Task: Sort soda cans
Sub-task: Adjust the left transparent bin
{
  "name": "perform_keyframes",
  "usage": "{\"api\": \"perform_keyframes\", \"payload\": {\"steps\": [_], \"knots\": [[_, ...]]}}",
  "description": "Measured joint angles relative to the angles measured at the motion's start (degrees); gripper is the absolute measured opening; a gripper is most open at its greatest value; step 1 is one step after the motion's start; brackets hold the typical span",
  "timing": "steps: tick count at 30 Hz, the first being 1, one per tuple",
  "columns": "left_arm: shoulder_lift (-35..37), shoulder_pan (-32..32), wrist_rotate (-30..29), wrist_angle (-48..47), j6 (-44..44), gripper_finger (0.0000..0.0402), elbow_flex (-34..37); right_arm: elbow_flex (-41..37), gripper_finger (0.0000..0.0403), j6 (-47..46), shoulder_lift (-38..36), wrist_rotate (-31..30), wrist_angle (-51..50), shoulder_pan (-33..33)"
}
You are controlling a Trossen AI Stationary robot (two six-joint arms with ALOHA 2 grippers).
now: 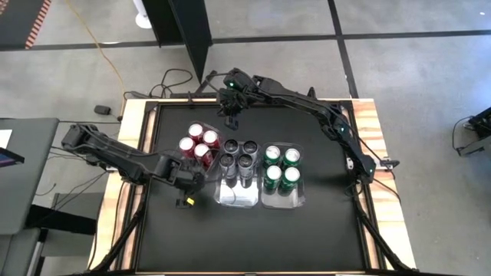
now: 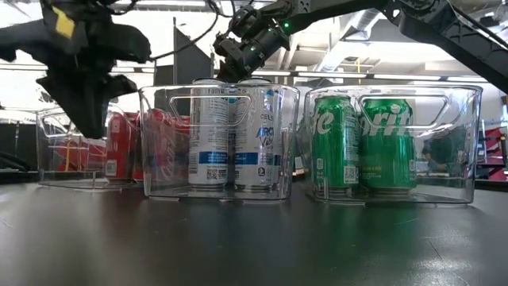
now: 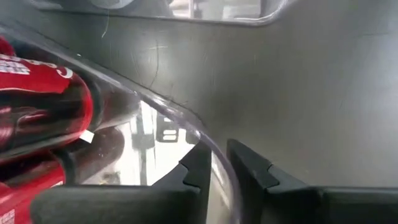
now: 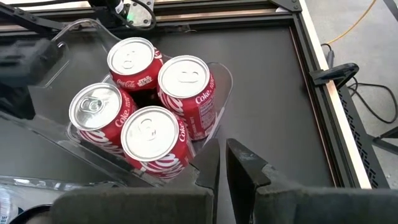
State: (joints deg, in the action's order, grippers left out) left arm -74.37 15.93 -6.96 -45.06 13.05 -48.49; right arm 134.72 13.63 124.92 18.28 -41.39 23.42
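Fingers [image 3: 196, 171] of left gripper [image 3: 217, 155] nearly together, pinched on curved rim of clear plastic rectangular bin [image 3: 155, 96]. Four red cylindrical soda cans [image 3: 43, 99] just inside that wall. Risk: thin, slick wall slipping out of a shallow pinch, or flexing under a pull.

Right wrist view: right gripper [image 4: 222, 155] shut, holding nothing, looking down on the four red cans upright and packed tight in the bin. Risk: a descent from here clipping a can top or the rim.

High view: red bin skewed on dark counter [image 1: 322, 230], just beside middle clear bin [image 1: 238, 201] of four silver-grey cans [image 1: 238, 153]. Four green cans [image 1: 281, 166] in right-hand clear bin [image 1: 282, 203]. All twelve apparently sorted by colour, only straightening left. Risk: a drag or twist knocking the middle bin out of line, or tipping the red one.

Low view: left gripper low at the red bin's near corner, right gripper up behind the middle bin. Risk: arms crossing over the red bin.
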Motion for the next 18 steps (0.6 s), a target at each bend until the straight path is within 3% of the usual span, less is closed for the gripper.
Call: {"api": "perform_keyframes", "payload": {"steps": [9, 18], "knots": [[0.6, 0.08, 0.48, -0.19, 0.5, 0.0088, -0.06, 0.0, 0.0047, 0.0, 0.0, 0.0, 0.0, 0.0], [0.61, 0.08, -1.1, -1.87, 0.16, 0.0172, -2.74, 0.0, 0.0047, 0.0, 0.0, 0.0, 0.0, 0.0]]}}
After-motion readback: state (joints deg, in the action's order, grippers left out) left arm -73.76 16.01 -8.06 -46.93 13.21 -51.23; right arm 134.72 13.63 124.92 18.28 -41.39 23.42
